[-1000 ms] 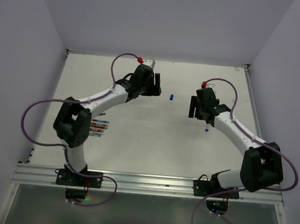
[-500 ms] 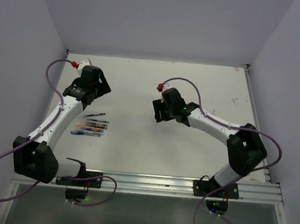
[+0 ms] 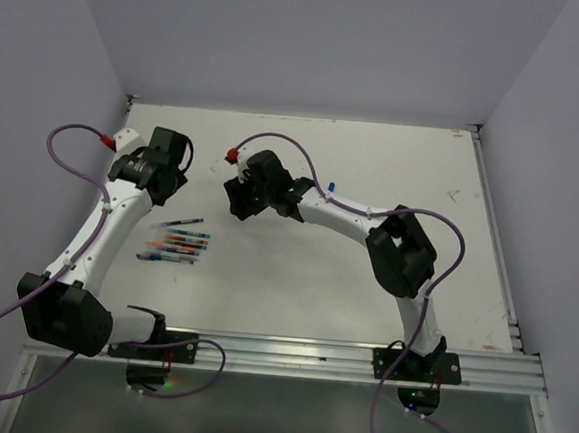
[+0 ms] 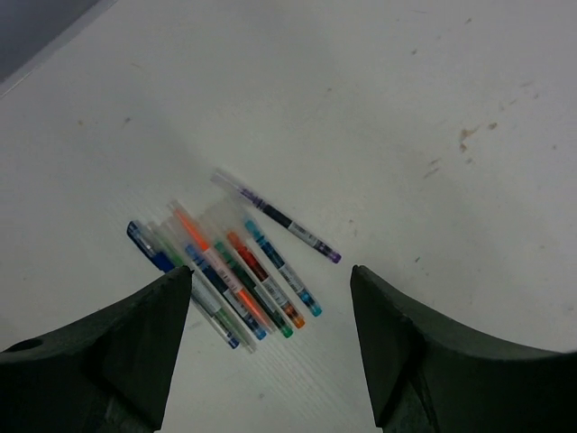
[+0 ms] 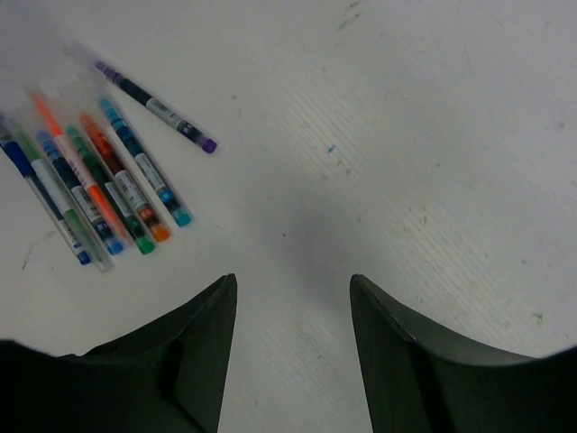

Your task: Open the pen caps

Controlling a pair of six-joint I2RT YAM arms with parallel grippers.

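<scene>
Several pens (image 3: 179,243) lie side by side on the white table left of centre, with a purple-tipped pen (image 3: 184,222) slightly apart behind them. One loose blue pen cap (image 3: 330,187) lies further right, beside the right arm. In the left wrist view the pen row (image 4: 236,271) sits just ahead of my open left gripper (image 4: 269,275), which hangs above it holding nothing. My right gripper (image 5: 293,281) is open over bare table, with the pen row (image 5: 95,185) to its upper left. From above, the left gripper (image 3: 164,179) is behind the pens and the right gripper (image 3: 240,203) is to their right.
White walls close the table on the left, back and right. A metal rail (image 3: 279,354) runs along the near edge by the arm bases. A purple cable (image 3: 69,144) loops off the left wrist, and the right arm stretches across the middle of the table.
The left arm has swung from centre-back to the far left above the pens. The right arm has swept left across the table toward the pens, its jaws narrowing somewhat.
</scene>
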